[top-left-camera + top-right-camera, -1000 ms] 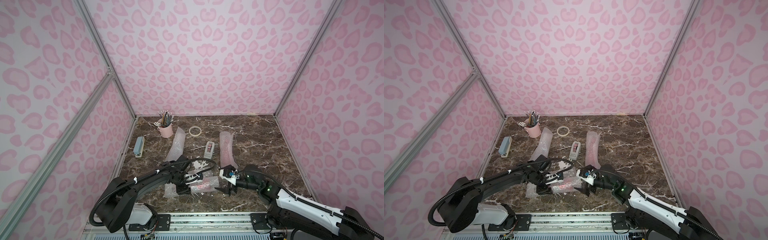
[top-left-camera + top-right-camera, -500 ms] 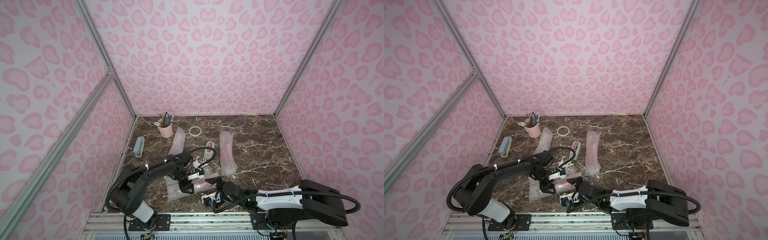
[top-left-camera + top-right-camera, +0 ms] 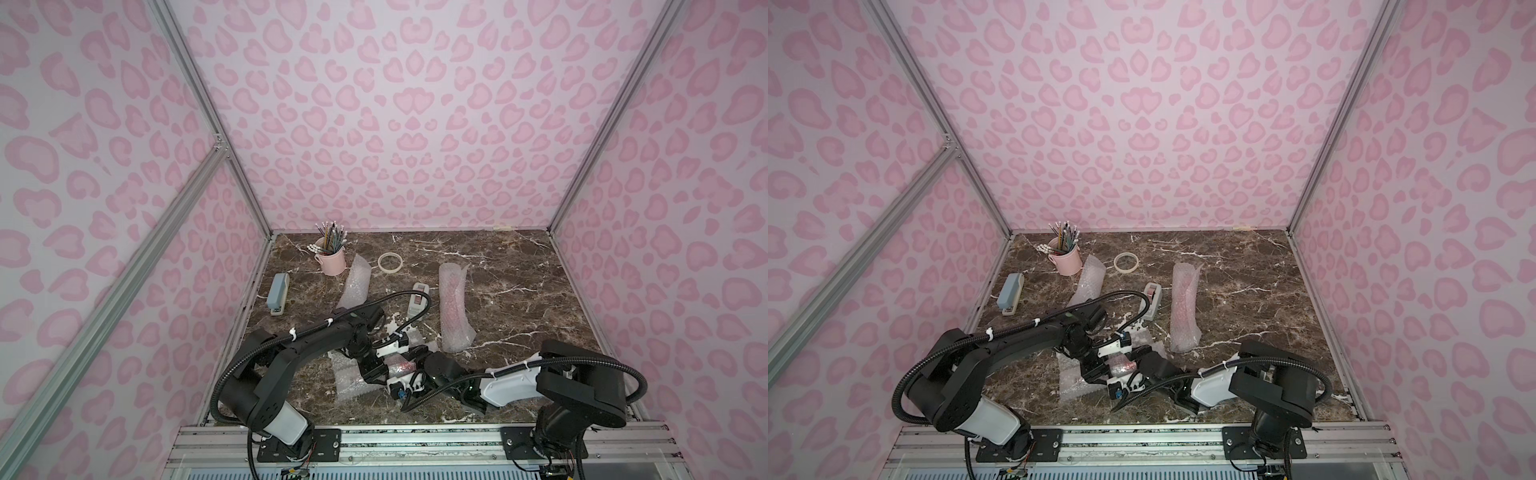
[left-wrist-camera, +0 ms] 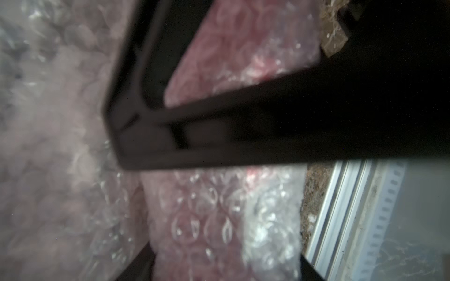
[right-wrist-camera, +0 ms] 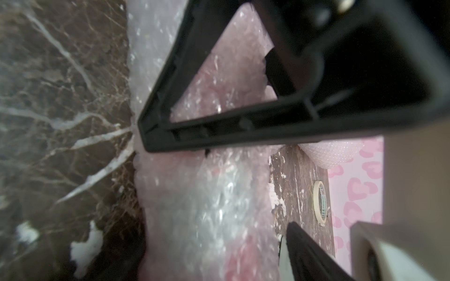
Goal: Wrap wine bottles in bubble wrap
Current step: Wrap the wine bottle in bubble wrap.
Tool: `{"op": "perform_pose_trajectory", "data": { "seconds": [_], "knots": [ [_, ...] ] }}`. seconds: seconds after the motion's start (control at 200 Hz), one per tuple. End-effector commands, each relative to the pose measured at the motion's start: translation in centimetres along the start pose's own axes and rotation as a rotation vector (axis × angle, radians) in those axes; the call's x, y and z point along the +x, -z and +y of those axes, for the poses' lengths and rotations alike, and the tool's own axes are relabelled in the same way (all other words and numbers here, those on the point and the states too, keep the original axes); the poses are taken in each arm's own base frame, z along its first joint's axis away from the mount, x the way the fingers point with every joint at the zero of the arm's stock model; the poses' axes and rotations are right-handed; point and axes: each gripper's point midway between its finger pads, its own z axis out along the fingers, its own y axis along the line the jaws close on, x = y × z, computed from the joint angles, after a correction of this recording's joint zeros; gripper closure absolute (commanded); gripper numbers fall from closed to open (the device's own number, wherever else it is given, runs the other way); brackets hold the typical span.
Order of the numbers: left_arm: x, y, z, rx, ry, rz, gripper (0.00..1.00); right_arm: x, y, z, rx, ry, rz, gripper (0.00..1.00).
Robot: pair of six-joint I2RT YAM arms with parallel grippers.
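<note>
Left tool (image 4: 136,202) clamps the half-wrapped pink-red bottle (image 4: 231,53) so it cannot roll; right tool (image 5: 216,182) straddles the bubble wrap (image 5: 207,214), grip unclear.

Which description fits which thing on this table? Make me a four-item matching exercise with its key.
Things:
1. pencil cup
2. tape ring
3. stapler
4. wrapped bottle

Descriptions:
A. blue-grey, lying leftmost
B. pink-red under bubbles, nearest the front
C. pink, standing upright
D. cream, lying flat at the back

Pairs: 1-C, 2-D, 3-A, 4-B
</note>
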Motion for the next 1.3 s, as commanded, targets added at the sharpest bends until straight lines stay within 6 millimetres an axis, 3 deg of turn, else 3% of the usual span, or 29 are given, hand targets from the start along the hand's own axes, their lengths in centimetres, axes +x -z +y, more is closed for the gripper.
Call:
{"op": "perform_pose_trajectory", "data": {
  "seconds": [0.0, 0.025, 0.09, 0.11, 0.41, 0.575, 0.59, 0.785, 0.895, 1.09, 1.295],
  "knots": [
    [-0.1, 0.2, -1.9, 0.096, -0.012, -0.015, 0.38, 2.9, -0.2, 3.3, -0.139, 0.018, 0.109, 0.22],
    [-0.1, 0.2, -2.0, 0.098, -0.012, -0.013, 0.38, 2.9, -0.2, 3.6, -0.160, 0.008, 0.108, 0.25],
    [0.0, 0.2, -1.9, 0.095, -0.013, -0.004, 0.36, 2.8, -0.2, 4.1, -0.217, -0.028, 0.103, 0.46],
    [0.1, 0.2, -1.8, 0.090, -0.014, -0.003, 0.36, 2.8, -0.2, 4.2, -0.226, -0.032, 0.101, 0.48],
    [0.0, 2.1, -2.0, 0.012, -0.105, -0.019, 0.20, 2.4, 0.3, 5.7, -0.380, -0.156, 0.112, 0.50],
    [0.6, 4.2, -1.2, -0.122, -0.135, -0.003, 0.08, 2.0, 0.6, 6.0, -0.435, -0.179, 0.123, 0.49],
    [0.8, 4.4, -1.1, -0.136, -0.134, 0.005, 0.01, 1.9, 0.6, 6.0, -0.440, -0.186, 0.122, 0.49],
    [2.1, 8.7, 0.9, -0.405, -0.104, 0.010, 0.02, 0.0, 1.0, 5.6, -0.578, -0.394, 0.115, 0.50],
    [2.5, 10.8, 1.3, -0.521, -0.086, -0.042, 0.02, -1.4, 1.4, 5.2, -0.681, -0.596, 0.107, 0.50],
    [3.3, 10.4, -0.1, -0.502, -0.120, -0.095, 0.02, -2.3, 2.5, 5.6, -0.910, -0.962, 0.241, 0.52],
    [3.2, 9.2, -0.3, -0.468, -0.174, -0.107, 0.02, -2.7, 3.2, 5.3, -0.985, -1.260, 0.269, 0.53]
  ]
}}
